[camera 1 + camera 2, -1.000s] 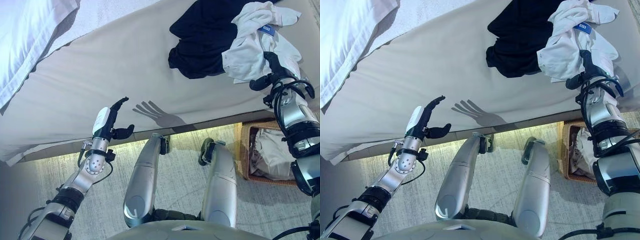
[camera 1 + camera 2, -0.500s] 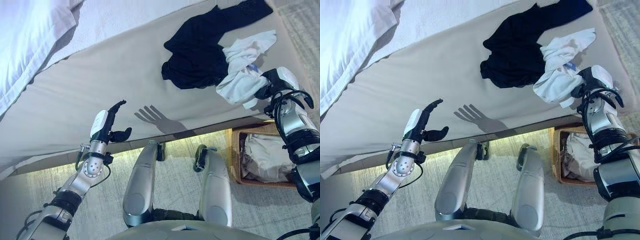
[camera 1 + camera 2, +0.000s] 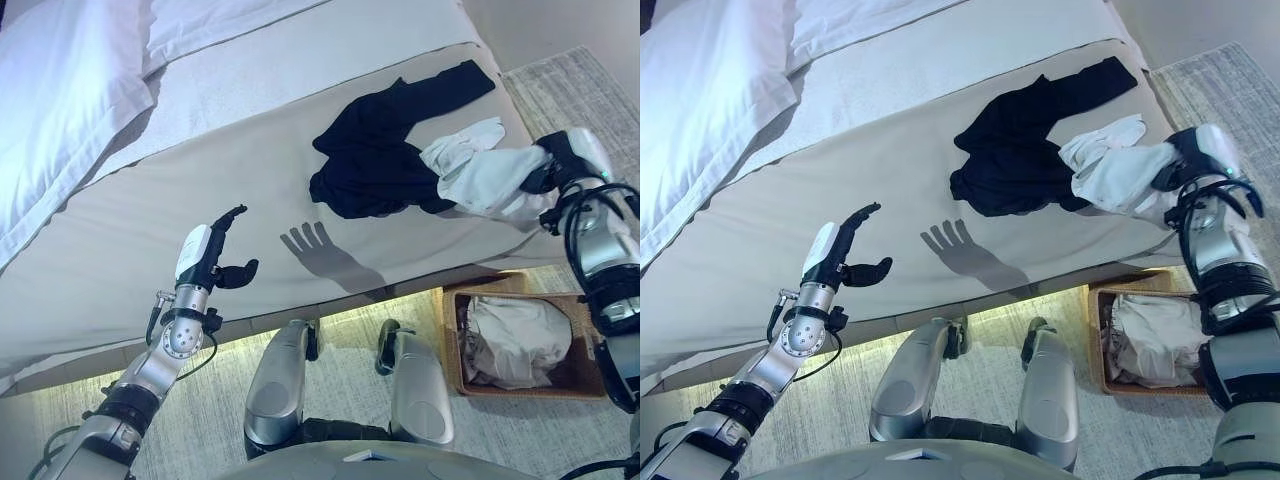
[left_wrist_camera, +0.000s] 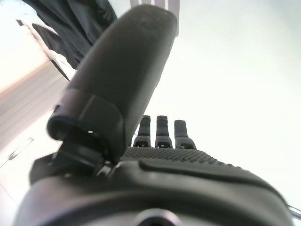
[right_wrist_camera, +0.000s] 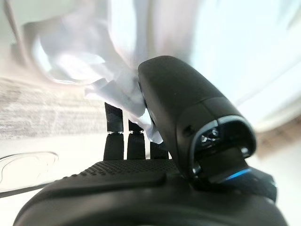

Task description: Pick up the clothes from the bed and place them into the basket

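White garment (image 3: 480, 180) hangs bunched in the pinching right hand (image 3: 560, 160) at the bed's (image 3: 200, 220) edge, above the basket (image 3: 575, 375); soft, light and floppy, it is best held by a gathered fold. Beside it lies a dark garment (image 3: 385, 150). Left hand (image 3: 205, 258) hovers spread, holding nothing.

Beige bedspread (image 3: 200, 180), white pillow (image 3: 60, 100), pale woven rug (image 3: 210, 400) below

Two silver-grey arms w/ black bands at the joints. Left hand (image 3: 205, 262), lower left of frame, is dark w/ a white cover on its back. Right hand (image 3: 1193, 160), at right edge, same build.
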Controlling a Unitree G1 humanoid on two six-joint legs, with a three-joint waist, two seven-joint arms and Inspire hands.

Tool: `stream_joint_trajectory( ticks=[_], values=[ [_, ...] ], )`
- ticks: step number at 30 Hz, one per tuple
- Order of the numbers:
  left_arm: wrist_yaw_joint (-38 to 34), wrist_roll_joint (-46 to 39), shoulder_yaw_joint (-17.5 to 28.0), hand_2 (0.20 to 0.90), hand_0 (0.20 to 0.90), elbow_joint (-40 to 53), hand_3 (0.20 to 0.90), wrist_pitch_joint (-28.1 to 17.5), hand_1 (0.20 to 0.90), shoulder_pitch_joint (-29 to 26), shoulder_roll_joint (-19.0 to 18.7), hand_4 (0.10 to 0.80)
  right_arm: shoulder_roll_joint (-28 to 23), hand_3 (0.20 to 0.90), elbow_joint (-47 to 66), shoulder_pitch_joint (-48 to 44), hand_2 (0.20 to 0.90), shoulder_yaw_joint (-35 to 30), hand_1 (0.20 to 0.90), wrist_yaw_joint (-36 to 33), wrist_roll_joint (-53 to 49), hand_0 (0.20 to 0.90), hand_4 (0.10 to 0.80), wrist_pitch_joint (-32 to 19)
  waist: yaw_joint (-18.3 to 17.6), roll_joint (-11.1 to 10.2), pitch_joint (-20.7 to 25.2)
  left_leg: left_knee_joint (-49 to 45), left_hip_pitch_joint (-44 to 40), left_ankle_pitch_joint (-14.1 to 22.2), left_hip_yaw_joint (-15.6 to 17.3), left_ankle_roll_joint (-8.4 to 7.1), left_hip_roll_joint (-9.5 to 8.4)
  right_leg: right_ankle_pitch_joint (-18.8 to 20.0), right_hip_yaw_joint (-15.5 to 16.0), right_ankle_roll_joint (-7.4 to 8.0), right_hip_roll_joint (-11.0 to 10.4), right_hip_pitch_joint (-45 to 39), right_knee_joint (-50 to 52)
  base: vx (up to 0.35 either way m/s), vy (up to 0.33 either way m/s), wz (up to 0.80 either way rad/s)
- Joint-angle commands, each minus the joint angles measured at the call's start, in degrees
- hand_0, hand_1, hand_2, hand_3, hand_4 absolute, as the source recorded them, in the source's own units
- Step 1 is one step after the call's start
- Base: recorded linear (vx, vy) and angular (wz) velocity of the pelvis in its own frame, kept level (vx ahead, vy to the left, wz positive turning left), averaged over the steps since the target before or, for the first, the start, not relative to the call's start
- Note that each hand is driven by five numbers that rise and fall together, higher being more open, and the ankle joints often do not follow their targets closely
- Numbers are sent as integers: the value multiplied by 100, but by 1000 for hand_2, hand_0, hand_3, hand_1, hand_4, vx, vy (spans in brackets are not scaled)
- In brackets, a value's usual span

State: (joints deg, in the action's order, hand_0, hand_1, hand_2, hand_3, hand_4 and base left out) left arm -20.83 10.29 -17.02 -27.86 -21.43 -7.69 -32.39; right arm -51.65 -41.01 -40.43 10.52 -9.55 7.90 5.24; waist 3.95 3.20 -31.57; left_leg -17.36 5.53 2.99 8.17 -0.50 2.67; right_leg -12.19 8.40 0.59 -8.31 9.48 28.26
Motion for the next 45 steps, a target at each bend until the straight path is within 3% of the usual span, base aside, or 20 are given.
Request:
stream_joint_trajectory(
  ticks=[1,11,17,23,36,45],
  values=[
    [-181,122,287,900,900,44,900,-253,900,99,-270,800,-729,200,605,137,300,-265,300,-412,-152,300,100,-323,-292,-482,1543,120,-368,600,0,-65,67,347,237,46,251,-706,-1170,116,9,-15],
    [-162,152,428,900,900,-325,900,-394,900,-151,-572,800,-899,200,1941,1783,300,-1789,300,-804,-22,300,100,-318,-891,-532,2006,1306,-895,236,356,-53,83,799,-186,416,450,-775,-1949,16,11,-21],
    [-63,179,316,900,900,-500,900,-548,900,-295,-539,800,-875,200,2325,2510,300,-2541,300,-762,-107,300,100,-216,-1315,-514,2156,1449,-1037,301,635,2,115,960,-597,514,510,-677,-2138,-26,42,-23],
    [4,209,175,900,900,-531,900,-507,900,-417,-377,800,-788,200,2210,3324,300,-3300,300,-483,-224,300,100,-499,-1727,-493,2383,1486,-1234,437,1032,36,148,1176,-934,622,548,-658,-2395,48,33,-16],
    [141,305,201,900,900,-766,900,-593,900,-501,-289,800,-436,200,1832,4145,300,-3650,300,-88,-302,300,100,-748,-2150,-420,2549,1202,-1286,687,1458,51,236,1313,-1210,640,656,-498,-2486,22,-27,-37],
    [185,323,104,900,900,-673,900,-445,900,-616,-326,800,-66,200,1182,4202,300,-3360,300,111,-427,300,100,-933,-2270,-298,2477,944,-1215,847,1579,66,242,1401,-1308,673,601,-356,-2492,0,-52,-5]
  ],
)
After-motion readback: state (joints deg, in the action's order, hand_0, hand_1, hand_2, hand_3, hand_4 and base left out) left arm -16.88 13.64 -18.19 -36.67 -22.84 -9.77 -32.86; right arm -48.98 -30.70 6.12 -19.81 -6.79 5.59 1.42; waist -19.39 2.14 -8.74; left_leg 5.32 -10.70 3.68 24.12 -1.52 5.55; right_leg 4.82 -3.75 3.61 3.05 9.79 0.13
